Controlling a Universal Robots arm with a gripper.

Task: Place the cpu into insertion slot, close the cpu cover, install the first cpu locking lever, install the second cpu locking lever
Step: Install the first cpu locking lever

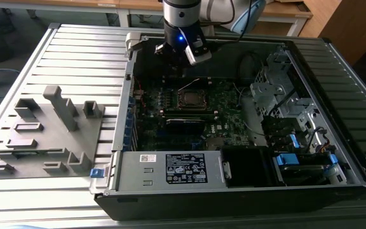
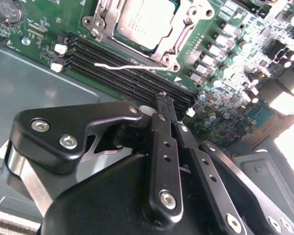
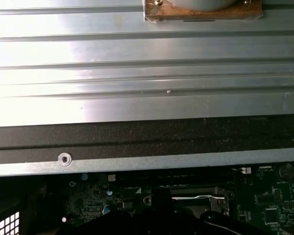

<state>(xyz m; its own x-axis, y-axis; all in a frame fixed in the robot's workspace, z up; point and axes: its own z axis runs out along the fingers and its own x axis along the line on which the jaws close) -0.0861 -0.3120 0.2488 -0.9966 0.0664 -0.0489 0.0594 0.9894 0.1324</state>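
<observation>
Nearest, in the second wrist view: seeing gripper [image 2: 167, 104] with fingertips pressed together, nothing pinched between them, hovering over the memory slots [image 2: 122, 78]. Just past the tips, spotting a thin bright locking lever [image 2: 125, 65] lying loose across those slots, end sticking out free, not tucked under any catch as far as can be told. Beyond that, finding the cpu [image 2: 146, 18] already seated flat in the insertion slot [image 2: 102, 24], silver top showing through the cut-out of the cpu cover [image 2: 179, 41], cover lying down around it. Reading that as steps one and two done, lever work in hand; cannot tell whether first or second lever, nor the state of the other one. Judging the next move to call for closed tips landing on that wire from above, then pressing down and sideways to hook it, without skidding onto the slots or the capacitors [image 2: 208, 117] close by. Thin springy wire, so expecting slip risk. Farther out, in the exterior view: same socket mid-board inside the open computer case [image 1: 234, 206], power supply box [image 1: 183, 169] along the near wall, grey fixture tray [image 1: 43, 143] on the ribbed table [image 1: 75, 50] toward the exterior view's left, well apart from the work.
</observation>
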